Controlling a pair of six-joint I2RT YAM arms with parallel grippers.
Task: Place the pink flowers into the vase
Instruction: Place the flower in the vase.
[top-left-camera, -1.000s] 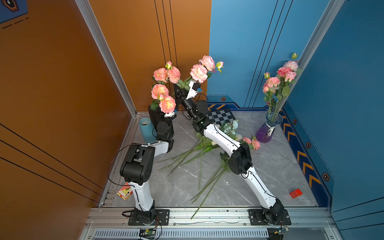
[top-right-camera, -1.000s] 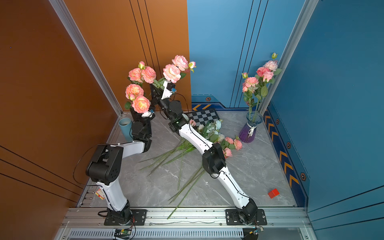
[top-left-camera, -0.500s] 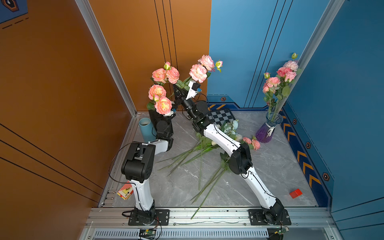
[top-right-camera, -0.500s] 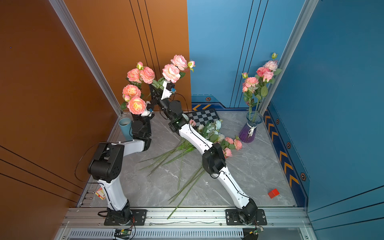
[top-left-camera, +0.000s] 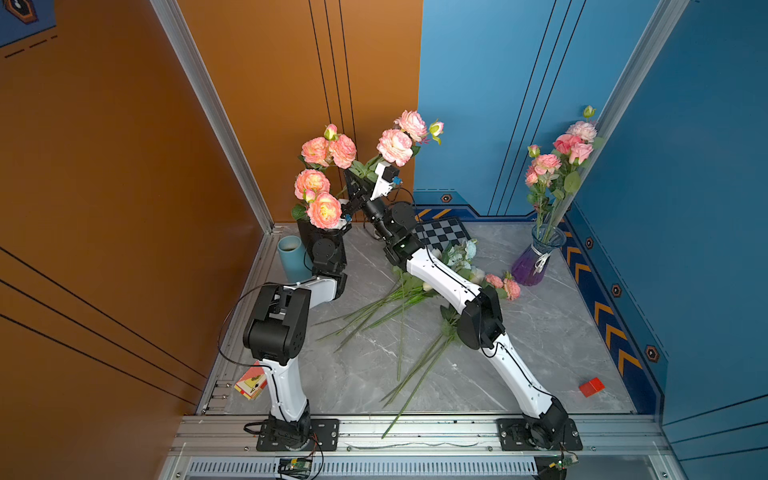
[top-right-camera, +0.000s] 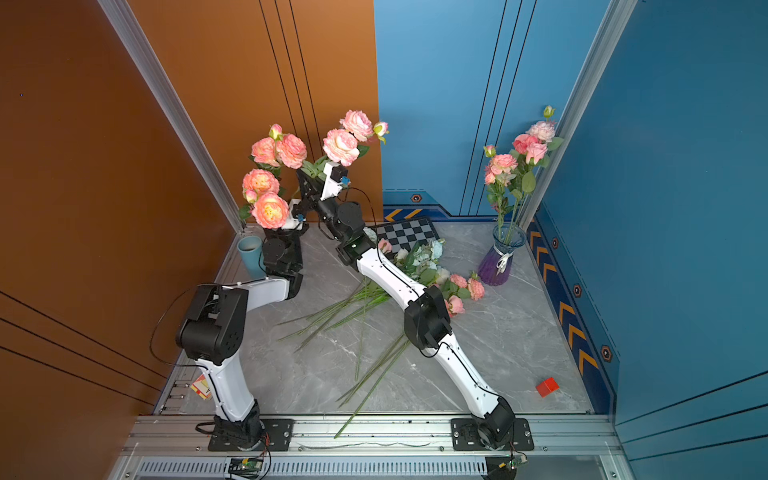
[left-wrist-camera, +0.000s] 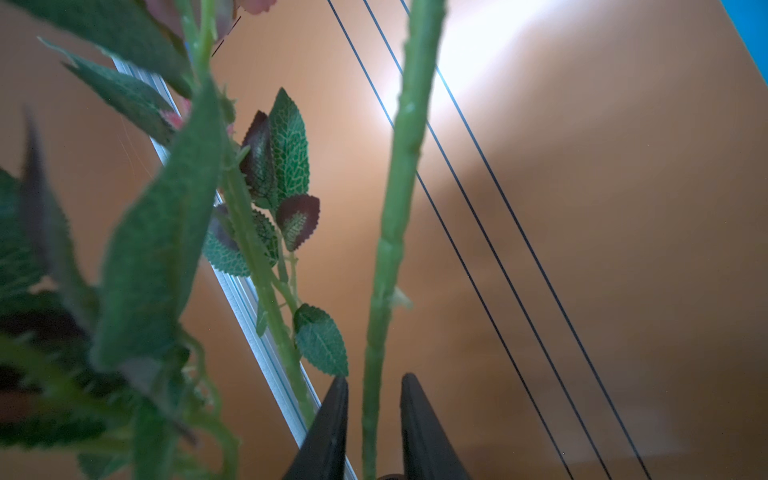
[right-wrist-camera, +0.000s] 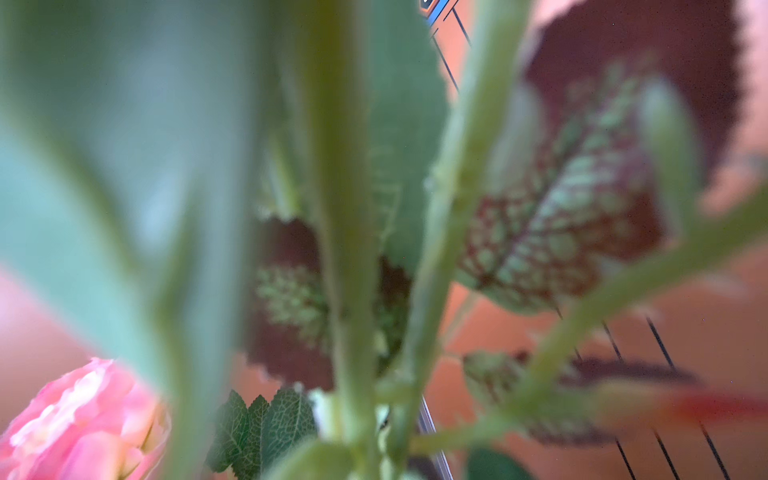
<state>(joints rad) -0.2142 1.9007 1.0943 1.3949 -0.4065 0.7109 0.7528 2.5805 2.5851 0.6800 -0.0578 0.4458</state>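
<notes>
The right gripper (top-left-camera: 360, 172) pinches the pink flowers (top-left-camera: 395, 146) aloft. The left gripper (left-wrist-camera: 374, 384) flanks one stem (left-wrist-camera: 401, 166), slim gaps showing.

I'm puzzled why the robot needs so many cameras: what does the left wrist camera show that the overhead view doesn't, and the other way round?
Only the left wrist view: the left arm's black fingers close up, one green stem standing between them with narrow gaps either side, and veined leaves. Only a top view: the purple vase already holding pink flowers, loose stems on the table, a red block, a teal cup. Both: the raised flowers' greenery and the orange wall with thin black lines.
</notes>
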